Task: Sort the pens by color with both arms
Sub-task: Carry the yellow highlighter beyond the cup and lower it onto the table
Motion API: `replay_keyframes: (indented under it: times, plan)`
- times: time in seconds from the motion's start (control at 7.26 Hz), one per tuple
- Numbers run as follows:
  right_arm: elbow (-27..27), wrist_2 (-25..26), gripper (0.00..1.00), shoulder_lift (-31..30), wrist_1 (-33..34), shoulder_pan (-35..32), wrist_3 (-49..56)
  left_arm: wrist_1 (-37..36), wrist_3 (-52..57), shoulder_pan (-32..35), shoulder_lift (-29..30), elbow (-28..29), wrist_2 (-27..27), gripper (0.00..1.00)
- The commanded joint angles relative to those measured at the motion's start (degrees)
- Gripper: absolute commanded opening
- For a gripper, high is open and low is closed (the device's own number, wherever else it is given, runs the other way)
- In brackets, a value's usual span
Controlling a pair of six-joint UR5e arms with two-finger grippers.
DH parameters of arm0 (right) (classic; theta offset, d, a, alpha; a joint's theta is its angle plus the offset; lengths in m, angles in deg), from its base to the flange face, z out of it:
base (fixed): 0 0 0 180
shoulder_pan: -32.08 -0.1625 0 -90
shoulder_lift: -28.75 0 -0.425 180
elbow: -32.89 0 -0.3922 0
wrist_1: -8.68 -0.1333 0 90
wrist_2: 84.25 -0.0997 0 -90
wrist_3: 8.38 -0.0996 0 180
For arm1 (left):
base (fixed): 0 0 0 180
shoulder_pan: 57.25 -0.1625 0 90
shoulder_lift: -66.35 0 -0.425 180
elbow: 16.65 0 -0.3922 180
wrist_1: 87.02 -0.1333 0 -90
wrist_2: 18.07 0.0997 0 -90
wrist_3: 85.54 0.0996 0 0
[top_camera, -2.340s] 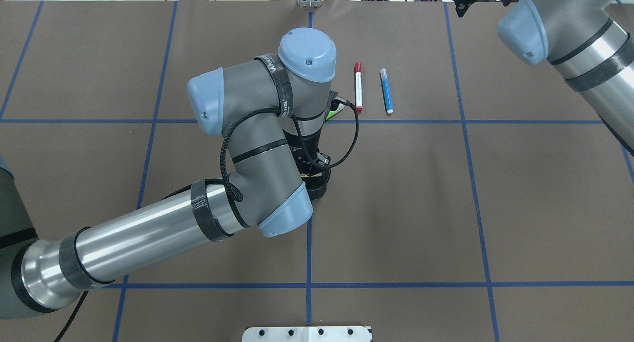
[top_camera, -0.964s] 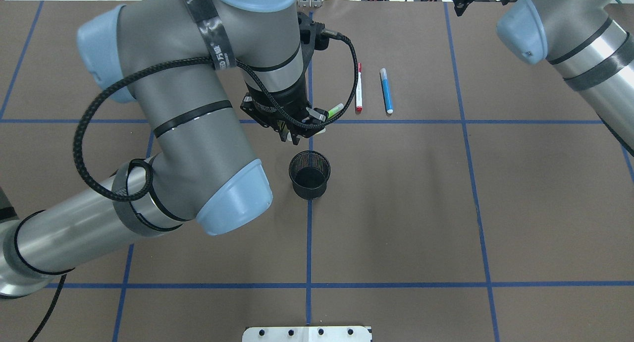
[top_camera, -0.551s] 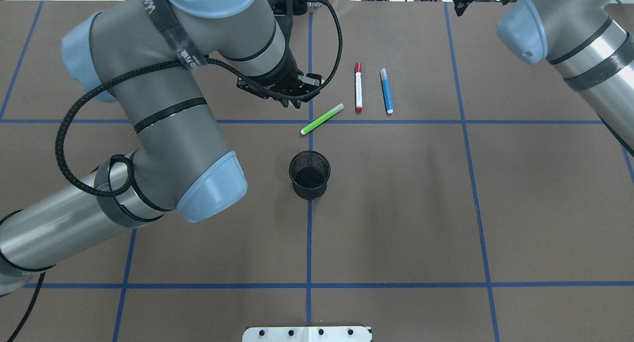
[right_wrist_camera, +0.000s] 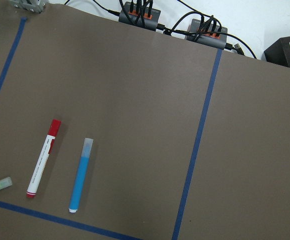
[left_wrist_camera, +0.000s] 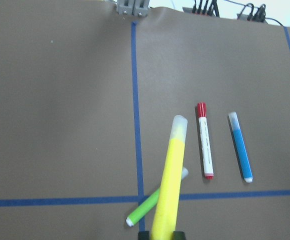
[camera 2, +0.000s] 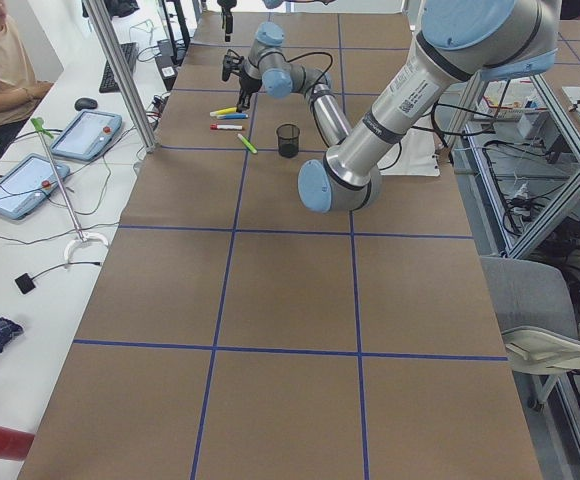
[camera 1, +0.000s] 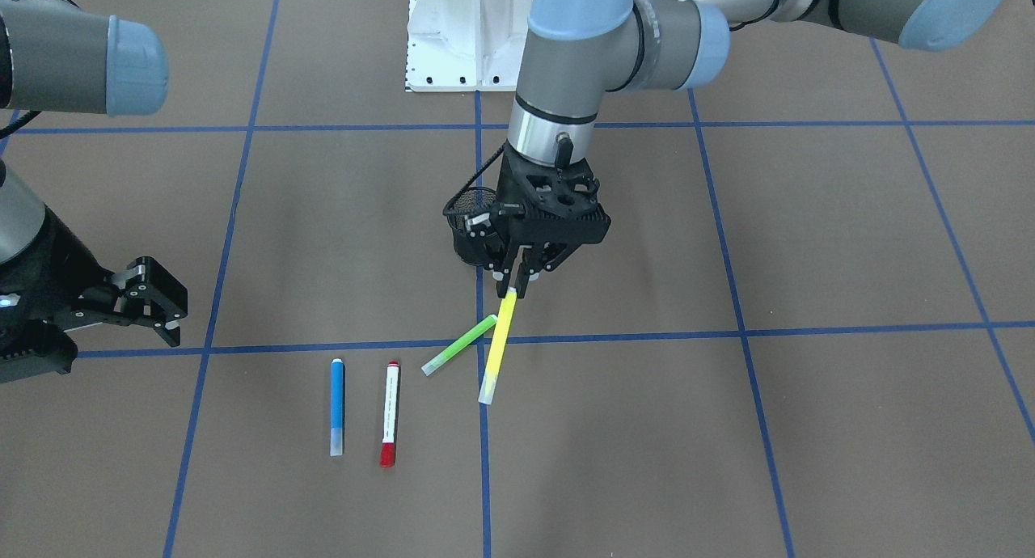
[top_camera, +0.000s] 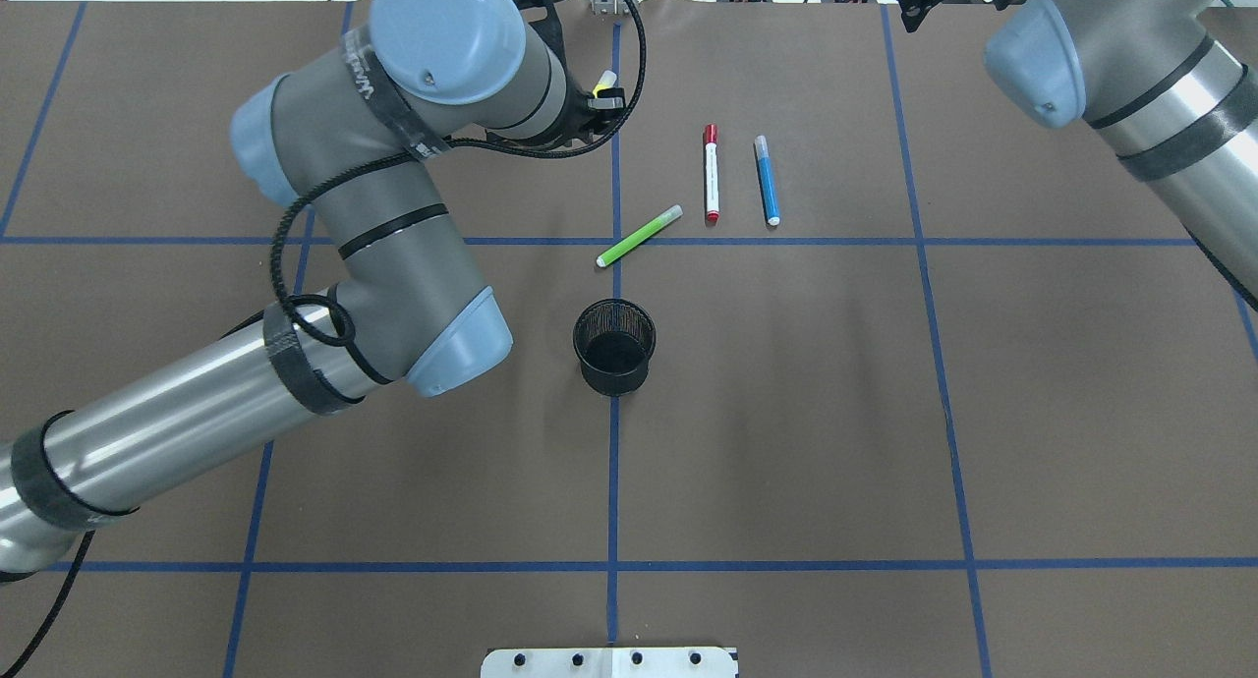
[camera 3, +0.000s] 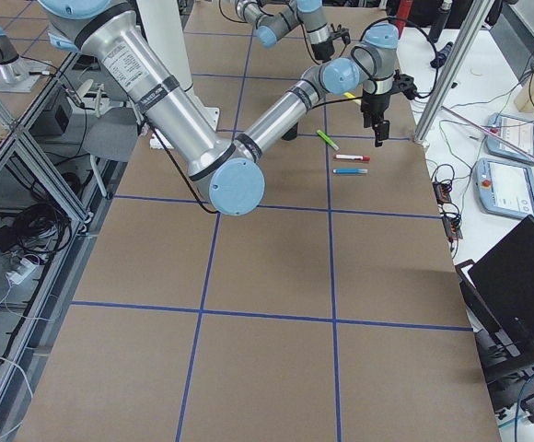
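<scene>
The yellow highlighter (camera 1: 496, 348) is pinched at its upper end between the fingers of the left claw (camera 1: 517, 287). It is held tilted above the counter (top_camera: 786, 413), toward the middle of the far edge. Its pale lower end hangs clear of the surface. Just beside it, the neon green highlighter (camera 1: 458, 345) is laid slantwise across a blue tape line (top_camera: 786, 241). The white red-capped pen (camera 1: 390, 413) and the blue highlighter (camera 1: 337, 407) are laid side by side, nearly parallel and not touching. They are placed a little further toward the robot's right than the green one. The black mesh cup (top_camera: 614, 346) is stood upright near the counter's centre, on the robot's side of the pens. The right claw (camera 1: 162, 306) is spread, with nothing between its fingers. It is held over the far right part of the counter, well apart from the pens.
</scene>
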Motion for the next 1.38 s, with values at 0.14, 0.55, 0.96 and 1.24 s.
replay_keyframes:
  times: [0.14, 0.55, 0.96, 1.24]
  plan:
    - [0.00, 0.03, 0.99, 0.00, 0.00, 0.12, 0.09, 11.75, -1.74, -0.59, 6.98, 22.69, 4.63, 0.00]
    - [0.00, 0.12, 0.99, 0.00, 0.00, 0.12, 0.09, 11.75, 1.41, -2.87, 5.77, 23.71, 4.63, 0.07]
    - [-0.09, 0.21, 0.99, 0.00, 0.00, 0.12, 0.09, 11.75, 1.78, -3.85, 3.66, 21.86, 4.54, 0.26]
    - [-0.09, 0.21, 0.99, -0.09, 0.00, 0.12, 0.09, 11.67, 5.09, -3.93, 1.47, 19.15, 4.54, 0.69]
